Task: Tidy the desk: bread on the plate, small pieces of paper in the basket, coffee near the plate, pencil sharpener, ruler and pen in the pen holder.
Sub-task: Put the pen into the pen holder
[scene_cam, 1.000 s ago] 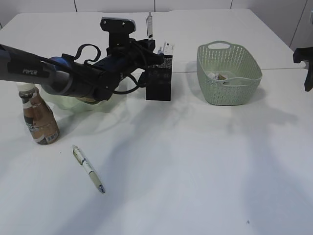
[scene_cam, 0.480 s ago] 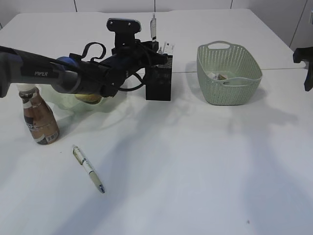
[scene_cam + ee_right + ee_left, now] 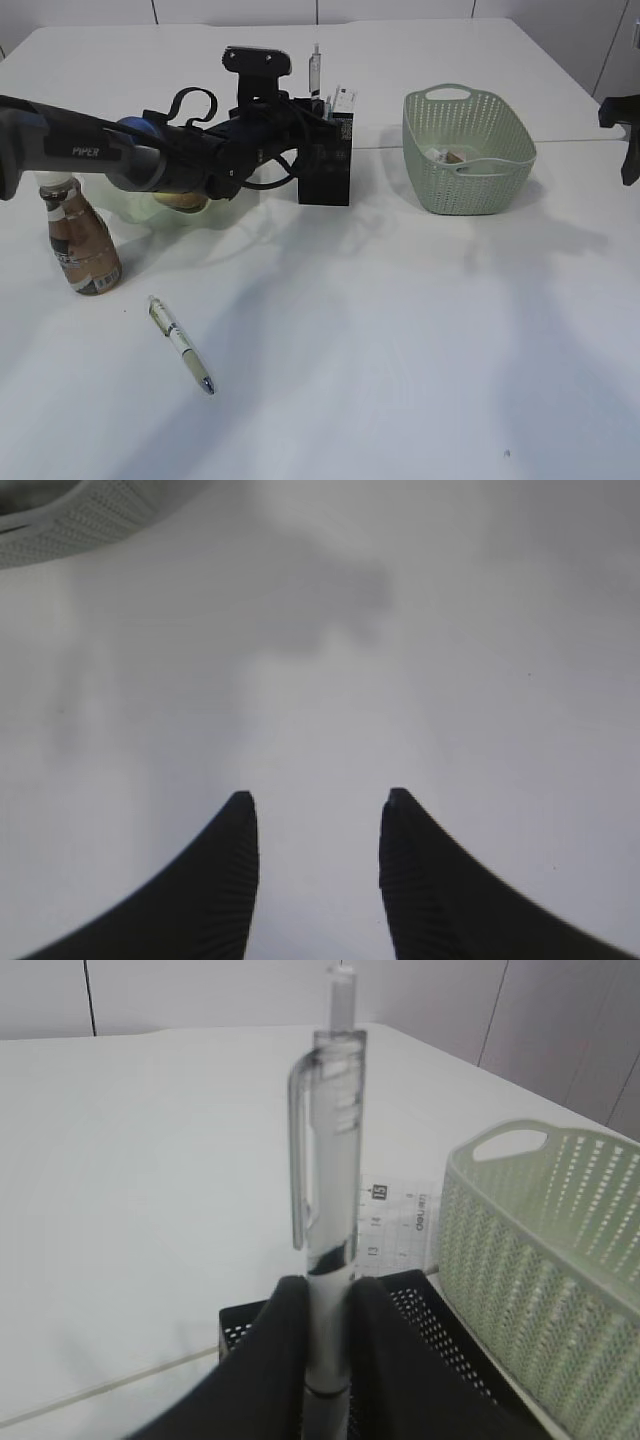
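My left gripper (image 3: 327,1295) is shut on a clear-barrelled pen (image 3: 330,1160), which it holds upright above the black mesh pen holder (image 3: 420,1310). The same pen (image 3: 316,68) shows over the pen holder (image 3: 325,165), and the clear ruler (image 3: 343,100) sticks out of the box. A second pen (image 3: 180,345) lies on the desk (image 3: 400,330) at front left. The bread (image 3: 183,201) sits in the green plate (image 3: 130,208), mostly behind my left arm. The coffee (image 3: 80,240) stands next to the plate. My right gripper (image 3: 315,805) hangs open over bare desk. The pencil sharpener is out of view.
The sage-green basket (image 3: 467,150) stands right of the pen holder with small scraps (image 3: 450,156) in its bottom. Its wall (image 3: 550,1240) is close to the right of my left gripper. One corner of the basket (image 3: 60,525) shows in the right wrist view.
My left arm has shifted slightly right and carried the held pen a little lower over the pen holder. The right arm has not moved.
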Robot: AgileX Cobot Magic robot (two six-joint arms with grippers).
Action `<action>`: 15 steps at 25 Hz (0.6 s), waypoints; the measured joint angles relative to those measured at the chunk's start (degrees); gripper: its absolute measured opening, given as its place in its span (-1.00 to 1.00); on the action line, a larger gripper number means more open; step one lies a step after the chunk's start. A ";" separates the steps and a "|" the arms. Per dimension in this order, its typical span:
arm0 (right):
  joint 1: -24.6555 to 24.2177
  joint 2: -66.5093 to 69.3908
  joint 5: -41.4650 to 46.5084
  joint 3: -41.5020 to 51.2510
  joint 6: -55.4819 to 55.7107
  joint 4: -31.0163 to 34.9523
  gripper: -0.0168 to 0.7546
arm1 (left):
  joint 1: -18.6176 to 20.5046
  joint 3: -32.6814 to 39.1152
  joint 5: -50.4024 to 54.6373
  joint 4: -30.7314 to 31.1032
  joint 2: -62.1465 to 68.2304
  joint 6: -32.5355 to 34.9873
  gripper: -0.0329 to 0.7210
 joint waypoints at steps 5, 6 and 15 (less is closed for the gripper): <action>0.00 0.00 -0.03 0.00 0.00 0.00 -0.09 | 0.00 0.00 0.22 0.00 0.00 0.00 -0.58; 0.00 0.00 -0.13 0.00 0.00 0.00 -0.09 | 0.00 0.00 0.22 0.00 0.00 0.00 -0.51; 0.00 0.00 -0.38 0.00 0.00 0.00 -0.09 | 0.00 0.00 0.83 0.00 0.00 -0.09 -0.08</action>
